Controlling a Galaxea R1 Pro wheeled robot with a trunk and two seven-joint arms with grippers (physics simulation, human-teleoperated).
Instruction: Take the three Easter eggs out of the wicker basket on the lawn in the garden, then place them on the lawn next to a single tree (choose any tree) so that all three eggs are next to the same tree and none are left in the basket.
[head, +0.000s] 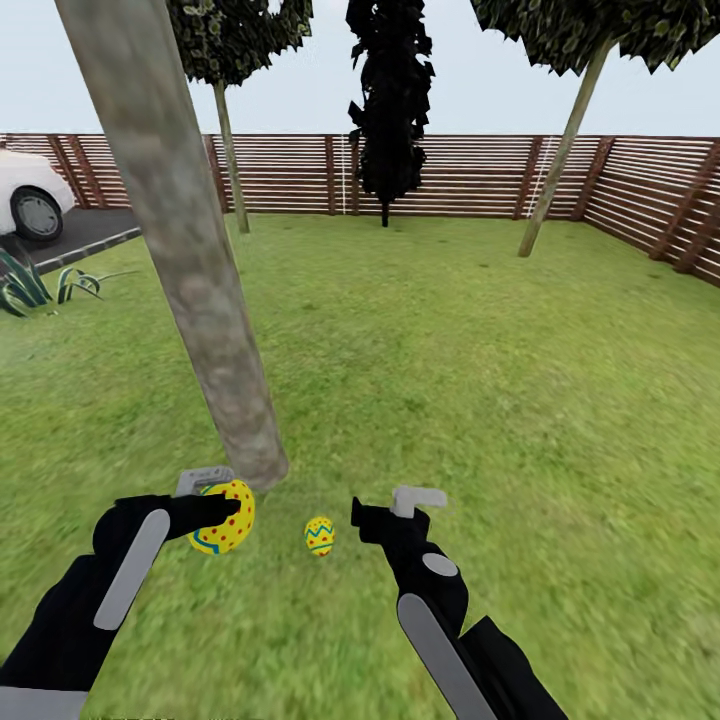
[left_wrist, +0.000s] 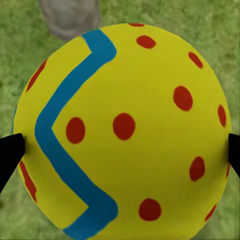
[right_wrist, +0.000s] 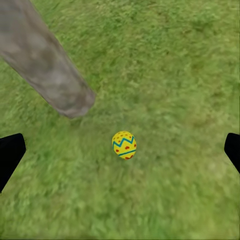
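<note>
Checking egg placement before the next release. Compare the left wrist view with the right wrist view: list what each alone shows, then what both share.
Left wrist view alone: an Easter egg close up between the left gripper fingertips, held above the grass.

Right wrist view alone: a second Easter egg lying on the lawn, with the right gripper open above it and nothing between its fingertips.

Both: mottled green grass and the base of the grey-brown tree trunk.

Pretty clearly somebody's backyard garden: a big mottled green lawn (head: 450, 380) with a brown horizontal-slat wooden fence (head: 450, 175) around it, a thick grey-brown tree trunk (head: 190, 260) up close, thinner trees (head: 560, 150) and a dark cypress-like tree (head: 390, 100) further back. White car (head: 30, 195) parked on an asphalt driveway (head: 75, 235) at the left.
</note>
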